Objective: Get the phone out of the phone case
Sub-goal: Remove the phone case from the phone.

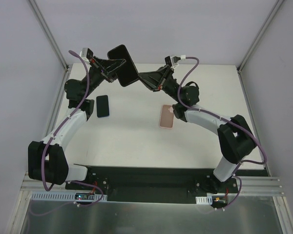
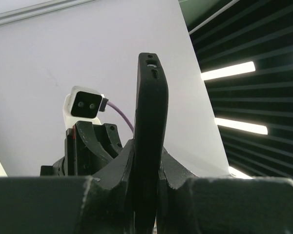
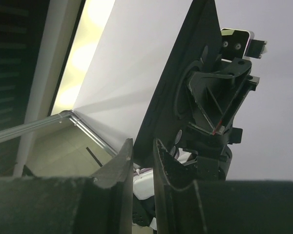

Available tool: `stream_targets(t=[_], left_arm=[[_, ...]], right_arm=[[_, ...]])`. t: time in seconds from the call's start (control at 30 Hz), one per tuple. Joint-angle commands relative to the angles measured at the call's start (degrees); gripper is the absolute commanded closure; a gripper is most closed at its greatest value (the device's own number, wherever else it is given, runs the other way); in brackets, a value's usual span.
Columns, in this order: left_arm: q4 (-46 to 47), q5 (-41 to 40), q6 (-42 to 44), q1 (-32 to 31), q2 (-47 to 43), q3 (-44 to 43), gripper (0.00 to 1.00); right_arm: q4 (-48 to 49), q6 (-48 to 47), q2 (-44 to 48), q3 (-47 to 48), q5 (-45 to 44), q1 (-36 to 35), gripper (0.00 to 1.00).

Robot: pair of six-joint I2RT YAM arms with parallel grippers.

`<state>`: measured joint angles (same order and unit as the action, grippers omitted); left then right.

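Observation:
High above the table's far side, both grippers hold up the black phone (image 1: 124,62) between them. My left gripper (image 1: 118,67) is shut on its left long edge. In the left wrist view the phone (image 2: 151,102) stands edge-on between the fingers (image 2: 121,163), with small port holes at its top. My right gripper (image 1: 140,77) meets the phone's lower right corner. In the right wrist view the phone (image 3: 183,83) runs down between the tips of my right gripper (image 3: 142,142), whose jaws stand a narrow gap apart on it. The salmon-pink phone case (image 1: 167,116) lies flat on the table beside the right arm, away from both grippers.
A second dark phone-shaped slab with a bluish rim (image 1: 103,106) lies flat on the table by the left arm. White walls with metal posts (image 1: 51,34) close the table in at the back and sides.

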<state>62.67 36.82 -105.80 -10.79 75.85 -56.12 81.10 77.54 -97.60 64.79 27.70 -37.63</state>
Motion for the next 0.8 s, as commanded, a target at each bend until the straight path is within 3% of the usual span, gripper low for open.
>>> stream_targets(t=[0.0,0.77], left_arm=[[33.3,-2.6,-18.4,-2.5,-4.0,-8.3,1.00],[30.9,-4.4,-19.5,-2.5,-6.2,-11.1,1.00]], right_arm=[[-8.2,0.4,-6.5,-0.8,5.3,-1.2,0.99],[-10.8,-2.0,-15.2,1.2,3.8,-2.4,0.99]])
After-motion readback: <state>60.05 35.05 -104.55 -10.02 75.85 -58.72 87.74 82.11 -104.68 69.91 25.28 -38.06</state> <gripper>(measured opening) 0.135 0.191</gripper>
